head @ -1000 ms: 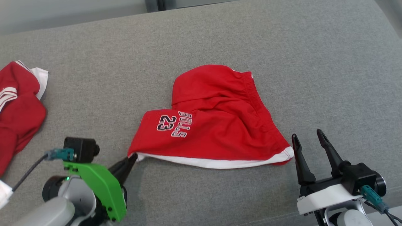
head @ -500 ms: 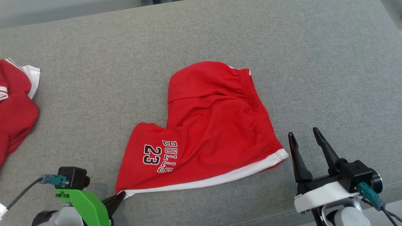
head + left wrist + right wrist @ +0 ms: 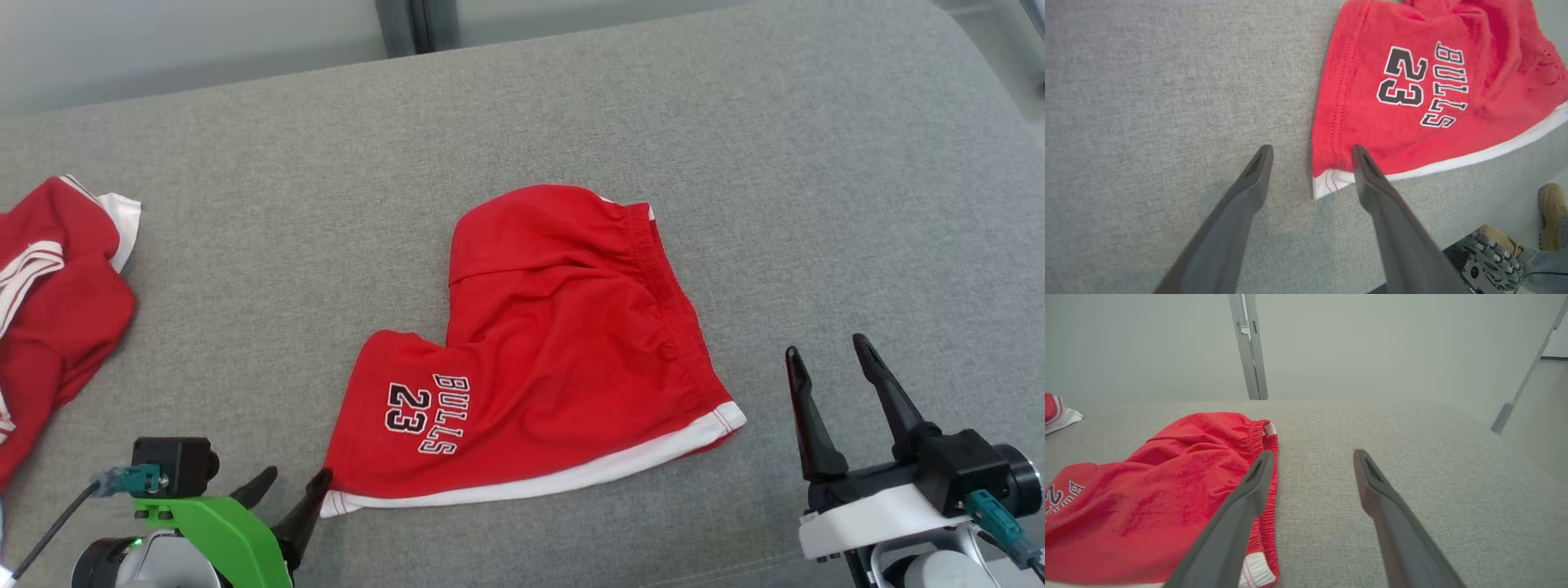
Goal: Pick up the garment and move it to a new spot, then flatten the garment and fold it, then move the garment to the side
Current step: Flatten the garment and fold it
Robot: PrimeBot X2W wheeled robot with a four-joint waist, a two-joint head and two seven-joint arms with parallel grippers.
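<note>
While the red shorts (image 3: pixel 563 343) lie spread near the front of the grey cushion (image 3: pixel 245 245), I see one leg doubled over. "BULLS 23" is printed above a white hem, and a gathered elastic waistband runs down their right side. My left gripper (image 3: pixel 297 474) has its jaws wide at the hem's left corner, gripping nothing. My right gripper (image 3: pixel 826 346) is equally wide and empty, near the waistband.

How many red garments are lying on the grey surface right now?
2. The red shorts lie in the middle; a second red garment lies bunched at the far left, cut off by the picture's edge, so more could be hidden there.
</note>
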